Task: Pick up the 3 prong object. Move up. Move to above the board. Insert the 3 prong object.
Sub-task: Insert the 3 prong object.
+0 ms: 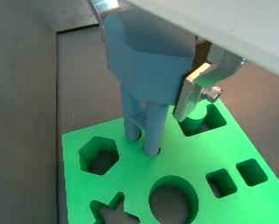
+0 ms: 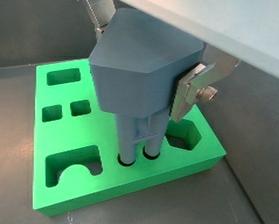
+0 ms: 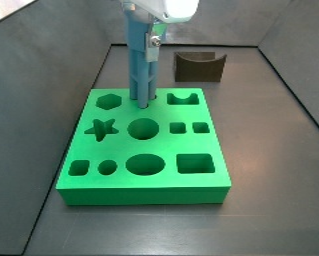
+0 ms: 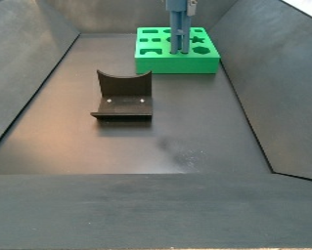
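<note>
My gripper (image 3: 147,40) is shut on the blocky head of the light-blue 3 prong object (image 3: 138,72) and holds it upright over the far part of the green board (image 3: 122,150). In both wrist views the head (image 1: 148,57) (image 2: 136,70) sits between the silver fingers (image 1: 200,83) (image 2: 193,87). The thin prongs (image 1: 142,131) (image 2: 138,140) reach down, and their tips stand in the board's small round holes. The board (image 1: 129,188) (image 2: 107,179) lies flat on the dark floor. A side view shows the piece (image 4: 179,29) standing on the board (image 4: 158,63) at the far end.
A dark brown U-notched block (image 3: 199,66) (image 4: 121,96) stands on the floor apart from the board. Sloping dark walls (image 4: 27,88) close in the floor on both sides. The board has star (image 3: 102,128), hexagon (image 3: 111,101), round and square cut-outs around the piece.
</note>
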You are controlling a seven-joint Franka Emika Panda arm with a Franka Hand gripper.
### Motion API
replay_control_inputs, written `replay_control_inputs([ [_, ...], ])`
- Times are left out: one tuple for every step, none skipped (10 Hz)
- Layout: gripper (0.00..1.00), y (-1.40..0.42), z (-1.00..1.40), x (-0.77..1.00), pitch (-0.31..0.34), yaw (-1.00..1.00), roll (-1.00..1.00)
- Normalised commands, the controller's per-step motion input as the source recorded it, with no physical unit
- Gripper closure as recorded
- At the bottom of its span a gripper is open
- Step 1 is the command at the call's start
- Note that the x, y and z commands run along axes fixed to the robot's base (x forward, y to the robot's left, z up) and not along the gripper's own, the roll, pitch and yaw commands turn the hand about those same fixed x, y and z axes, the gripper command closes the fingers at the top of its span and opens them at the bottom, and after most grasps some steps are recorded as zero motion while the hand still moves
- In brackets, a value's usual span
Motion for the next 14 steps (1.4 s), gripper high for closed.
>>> replay_control_inputs([
  [1.00,0.07,-0.11,0.00,0.000,0.10,0.01],
  [1.00,0.07,-0.12,0.04,0.000,0.17,0.02],
  [1.00,0.00,-0.13,0.00,-0.024,0.10,0.00],
  [1.00,-0.01,-0.27,0.00,-0.056,0.08,0.00],
  [1.00,-0.12,-0.51,0.03,-0.091,0.07,0.05],
  [1.00,-0.15,-0.35,0.03,-0.046,0.11,0.13],
  [1.00,-0.28,-0.30,0.08,0.000,0.15,0.29],
  [1.00,-0.26,-0.49,0.16,-0.006,0.21,0.38],
  [1.00,-0.28,-0.61,0.16,-0.067,0.31,0.32],
  [1.00,-0.34,-0.72,0.19,-0.086,0.31,0.26],
  [1.00,-0.29,-0.92,0.34,-0.077,0.27,0.15],
  [1.00,0.00,-0.02,0.00,0.000,0.00,0.00],
  [1.00,0.00,0.00,0.00,0.000,0.00,-0.03],
  [1.00,0.00,0.00,0.00,0.000,0.00,0.00],
])
